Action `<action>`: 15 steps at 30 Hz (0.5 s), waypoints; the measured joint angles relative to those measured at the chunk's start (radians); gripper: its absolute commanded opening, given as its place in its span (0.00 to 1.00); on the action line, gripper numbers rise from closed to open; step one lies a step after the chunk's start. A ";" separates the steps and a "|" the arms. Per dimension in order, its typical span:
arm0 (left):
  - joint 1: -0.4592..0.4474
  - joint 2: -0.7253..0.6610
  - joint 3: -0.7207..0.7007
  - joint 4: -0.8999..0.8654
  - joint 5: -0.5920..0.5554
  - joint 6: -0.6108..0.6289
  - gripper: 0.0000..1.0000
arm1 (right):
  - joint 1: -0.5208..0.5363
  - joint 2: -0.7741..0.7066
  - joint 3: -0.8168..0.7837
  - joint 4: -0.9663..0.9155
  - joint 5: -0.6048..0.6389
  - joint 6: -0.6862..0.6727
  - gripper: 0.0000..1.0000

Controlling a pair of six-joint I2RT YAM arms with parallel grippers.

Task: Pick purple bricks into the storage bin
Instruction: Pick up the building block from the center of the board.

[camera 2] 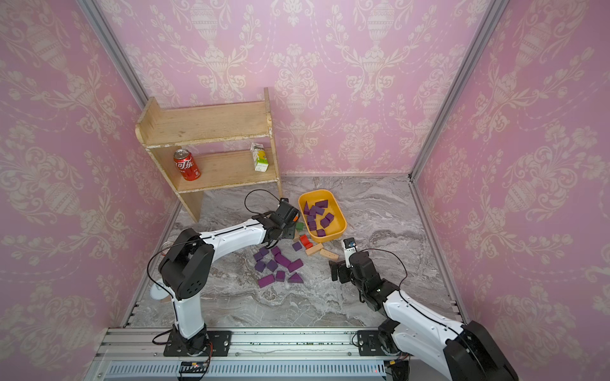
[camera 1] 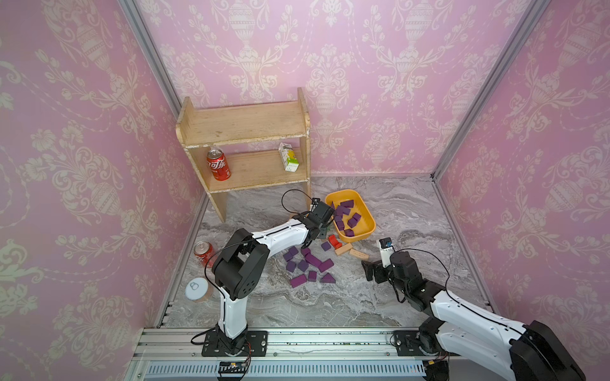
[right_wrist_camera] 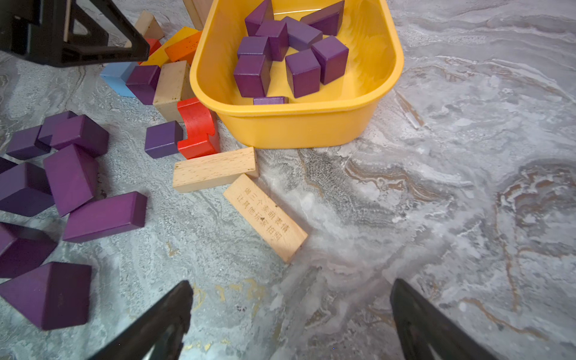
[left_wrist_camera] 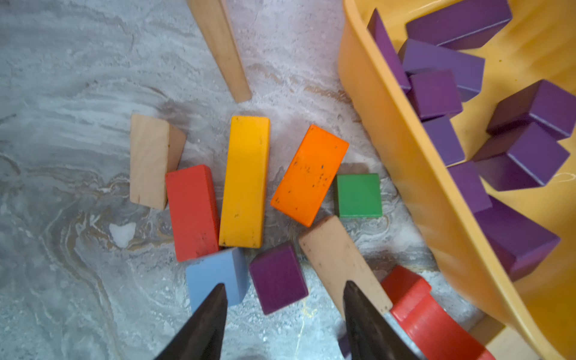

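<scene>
The yellow-orange storage bin (camera 1: 361,236) (camera 2: 336,232) (left_wrist_camera: 405,156) (right_wrist_camera: 296,127) holds several purple bricks (camera 1: 346,212) (right_wrist_camera: 302,73). More purple bricks (camera 1: 310,264) (camera 2: 280,264) lie scattered on the marble floor in front of it. My left gripper (camera 1: 315,234) (left_wrist_camera: 285,285) hangs open just left of the bin. A purple cube (left_wrist_camera: 277,277) (right_wrist_camera: 143,82) lies on the floor just ahead of its tips, ungripped. Another purple cube (camera 1: 326,246) (right_wrist_camera: 162,139) touches a red arch block. My right gripper (camera 1: 369,269) (right_wrist_camera: 291,282) is open and empty over bare floor.
Red (left_wrist_camera: 191,212), yellow (left_wrist_camera: 244,180), orange (left_wrist_camera: 308,174), green (left_wrist_camera: 358,194), light-blue (left_wrist_camera: 215,274) and tan (left_wrist_camera: 339,258) blocks crowd the purple cube. Two tan planks (right_wrist_camera: 215,168) lie before the bin. A wooden shelf (camera 1: 244,125) stands behind; cans (camera 1: 204,252) stand at left.
</scene>
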State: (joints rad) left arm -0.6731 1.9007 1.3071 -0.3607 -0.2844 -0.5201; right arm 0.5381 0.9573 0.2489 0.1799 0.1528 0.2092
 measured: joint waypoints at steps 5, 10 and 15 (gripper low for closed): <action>0.008 -0.002 -0.026 0.015 0.045 -0.037 0.50 | 0.000 -0.001 0.000 0.003 0.000 0.000 1.00; 0.023 0.000 -0.027 0.056 0.082 -0.058 0.42 | 0.000 -0.006 0.000 0.003 0.000 0.000 1.00; 0.050 0.021 -0.027 0.076 0.104 -0.067 0.39 | 0.000 -0.016 0.000 0.010 0.000 0.000 1.00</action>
State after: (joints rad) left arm -0.6228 1.9213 1.2797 -0.2844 -0.1806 -0.5869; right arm 0.5381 0.9417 0.2489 0.1894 0.1528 0.2092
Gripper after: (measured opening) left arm 0.388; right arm 0.998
